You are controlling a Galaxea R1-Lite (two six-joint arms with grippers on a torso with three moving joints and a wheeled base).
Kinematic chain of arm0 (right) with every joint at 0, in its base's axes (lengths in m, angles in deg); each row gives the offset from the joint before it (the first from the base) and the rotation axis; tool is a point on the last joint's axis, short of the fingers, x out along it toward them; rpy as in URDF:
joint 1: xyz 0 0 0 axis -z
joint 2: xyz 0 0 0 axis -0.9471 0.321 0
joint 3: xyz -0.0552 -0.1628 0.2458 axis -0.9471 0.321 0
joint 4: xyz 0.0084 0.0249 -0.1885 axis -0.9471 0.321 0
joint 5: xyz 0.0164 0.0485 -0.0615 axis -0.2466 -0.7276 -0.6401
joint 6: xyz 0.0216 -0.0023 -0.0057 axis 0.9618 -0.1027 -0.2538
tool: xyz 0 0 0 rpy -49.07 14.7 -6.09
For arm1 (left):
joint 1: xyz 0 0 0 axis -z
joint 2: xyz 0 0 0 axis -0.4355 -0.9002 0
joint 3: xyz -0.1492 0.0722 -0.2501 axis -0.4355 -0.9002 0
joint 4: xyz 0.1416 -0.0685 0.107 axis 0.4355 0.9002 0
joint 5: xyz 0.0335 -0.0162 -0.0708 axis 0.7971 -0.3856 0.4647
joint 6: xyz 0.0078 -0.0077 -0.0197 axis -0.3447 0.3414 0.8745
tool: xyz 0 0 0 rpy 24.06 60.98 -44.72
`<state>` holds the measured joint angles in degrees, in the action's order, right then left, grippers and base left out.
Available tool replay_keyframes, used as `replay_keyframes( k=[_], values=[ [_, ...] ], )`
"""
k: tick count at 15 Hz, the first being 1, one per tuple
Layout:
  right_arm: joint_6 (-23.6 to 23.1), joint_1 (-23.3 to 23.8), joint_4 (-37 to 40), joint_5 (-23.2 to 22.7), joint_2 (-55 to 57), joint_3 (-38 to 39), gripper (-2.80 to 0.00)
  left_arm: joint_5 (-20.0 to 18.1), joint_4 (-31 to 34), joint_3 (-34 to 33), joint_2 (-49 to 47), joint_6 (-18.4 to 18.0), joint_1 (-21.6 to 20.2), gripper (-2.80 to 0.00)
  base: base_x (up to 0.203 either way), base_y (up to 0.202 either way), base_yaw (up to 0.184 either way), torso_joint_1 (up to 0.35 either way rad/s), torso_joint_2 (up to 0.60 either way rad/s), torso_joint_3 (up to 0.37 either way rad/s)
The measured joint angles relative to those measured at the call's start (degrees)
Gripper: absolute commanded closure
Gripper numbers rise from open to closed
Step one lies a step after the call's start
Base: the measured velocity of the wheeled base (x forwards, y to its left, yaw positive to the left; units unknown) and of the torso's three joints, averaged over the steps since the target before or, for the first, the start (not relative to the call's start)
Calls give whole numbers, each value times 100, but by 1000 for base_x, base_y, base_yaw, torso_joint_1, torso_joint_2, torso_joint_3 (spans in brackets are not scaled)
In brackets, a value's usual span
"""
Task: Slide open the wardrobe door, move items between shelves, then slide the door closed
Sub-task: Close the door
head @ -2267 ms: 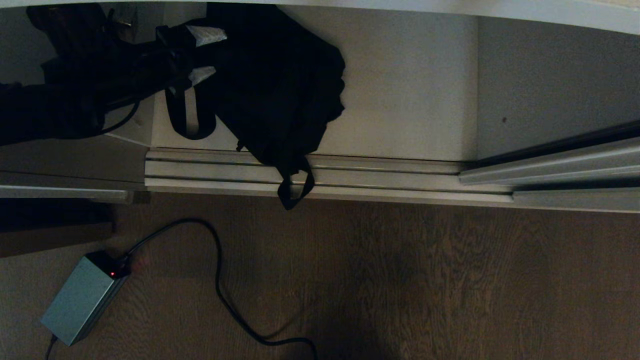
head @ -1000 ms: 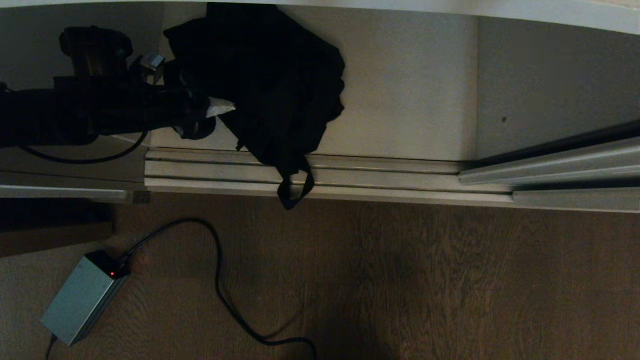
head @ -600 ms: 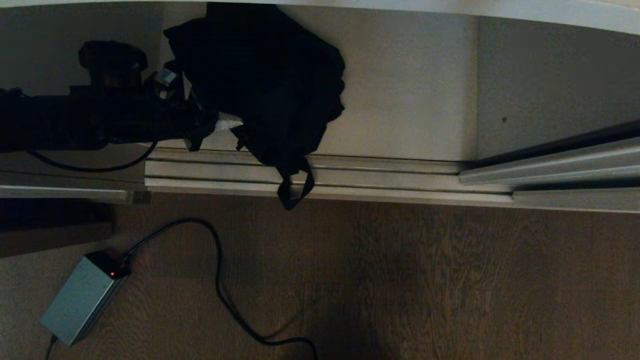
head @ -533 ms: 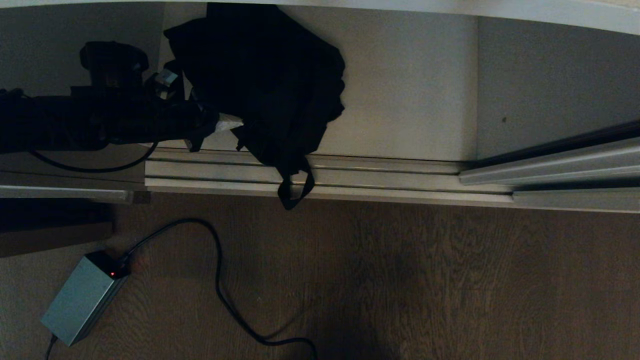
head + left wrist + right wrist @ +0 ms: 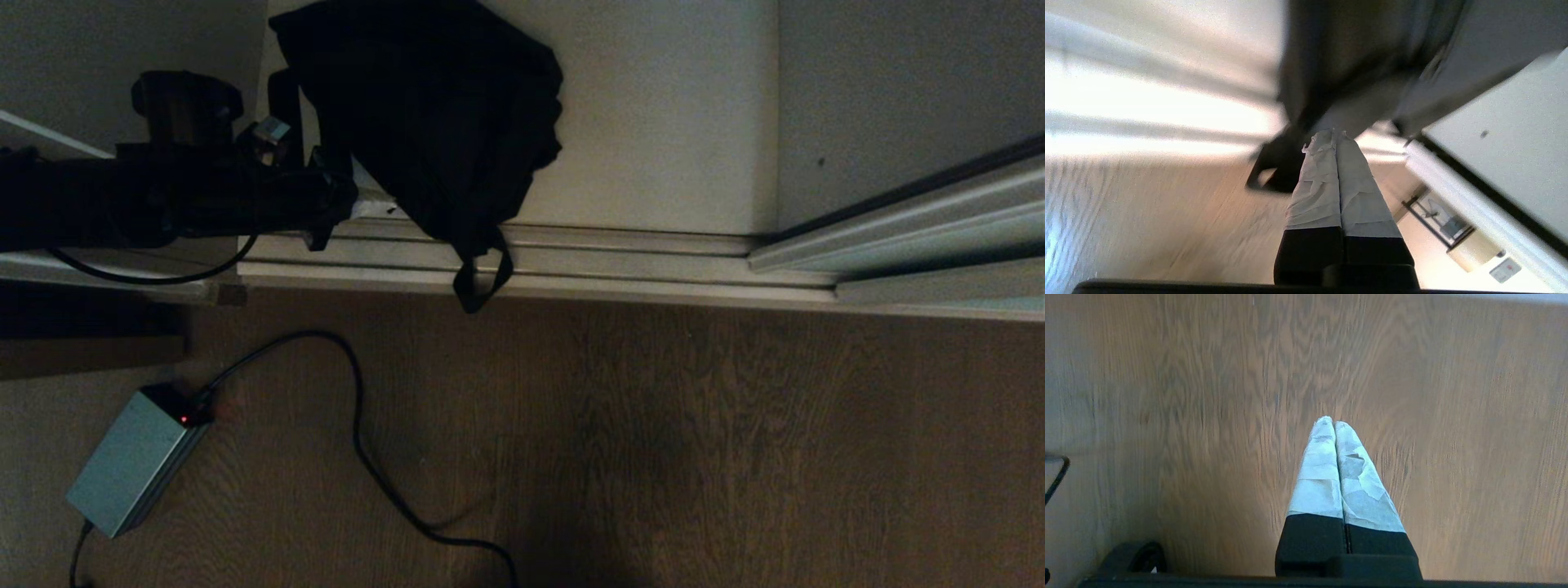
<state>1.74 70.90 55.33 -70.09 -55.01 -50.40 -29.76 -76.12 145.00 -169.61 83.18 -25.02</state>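
Wood-grain floor [image 5: 653, 457] fills the lower head view; above it runs the grooved floor track [image 5: 620, 261] of the wardrobe, and behind the track the white bottom shelf [image 5: 661, 122]. Door [image 5: 922, 220] stands slid off to the right, only its lower rail showing, so the bay is open.

Black bag [image 5: 441, 114] sits on the shelf toward the left of the opening. One strap loop [image 5: 482, 282] hangs over the track and onto the floor edge.

Left end effector [image 5: 1336, 141]: taped fingers pressed together, nothing between them. Head view puts it at the bag's left lower edge, tips just at the fabric; contact or not, cannot tell. Wrist view shows the tips aimed at the bag's underside and the dangling strap.

Right end effector [image 5: 1334, 424]: also pinched closed and empty, parked over bare floor.

Grey power brick [image 5: 135, 461] with a red light and black cable [image 5: 359, 457] on the floor, well clear of the track.

Judgement: step in hand is drawing the empty left gripper back from the bag, with the door to close next. Closed fingers cannot grip; keep them shut and move them clear of the bag. The hanging loop stays over the grooves, and it may snag and later foul the door's run.
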Motion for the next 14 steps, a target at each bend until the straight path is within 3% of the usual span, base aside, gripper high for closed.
replay_keyframes(
  k=[3,7,10,14],
  values=[
    [-2,-2,0,-1,0,0,0,11,-7,2,35,0,0,0,-181,0,-1,1,6,4],
    [-2,2,1,0,0,0,0,25,0,-180,328,-145,-19,0,0,0,0,0,0,0],
    [2,2,0,-2,0,0,0,8,175,-769,761,-749,6,0,0,0,0,0,0,0],
    [-2,2,0,-2,0,0,0,153,235,-2113,1768,-1675,-20,0,0,0,0,0,0,0]
  ],
)
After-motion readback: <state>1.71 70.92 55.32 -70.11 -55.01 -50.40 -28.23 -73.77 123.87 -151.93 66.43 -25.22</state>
